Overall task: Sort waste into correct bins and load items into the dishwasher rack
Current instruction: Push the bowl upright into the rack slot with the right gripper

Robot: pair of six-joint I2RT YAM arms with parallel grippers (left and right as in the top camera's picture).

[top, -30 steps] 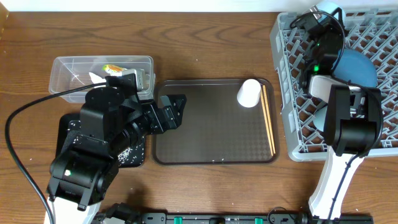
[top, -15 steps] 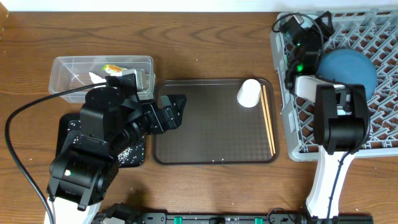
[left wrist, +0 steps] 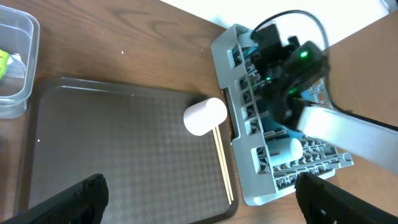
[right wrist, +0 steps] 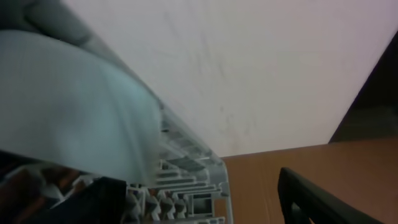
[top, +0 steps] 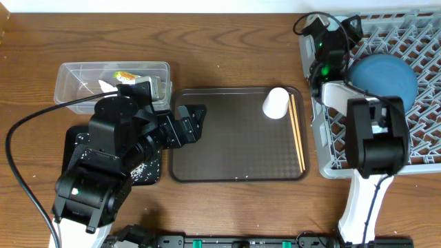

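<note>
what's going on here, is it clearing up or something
Two robot arms are clearing a table. The right gripper hangs with jaws apart over a corner of the grey dishwasher rack, where the dark-blue bowl already sits. The left gripper hovers open over the brown tray, which holds the white cup and chopsticks. Some waste lies in the clear tub.

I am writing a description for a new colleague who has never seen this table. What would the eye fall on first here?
First comes the big dark-blue bowl in the grey rack on the right, with the right arm stretched over the rack's left side. Next is the white cup, upright beside the chopsticks on the brown tray in the middle.
</note>
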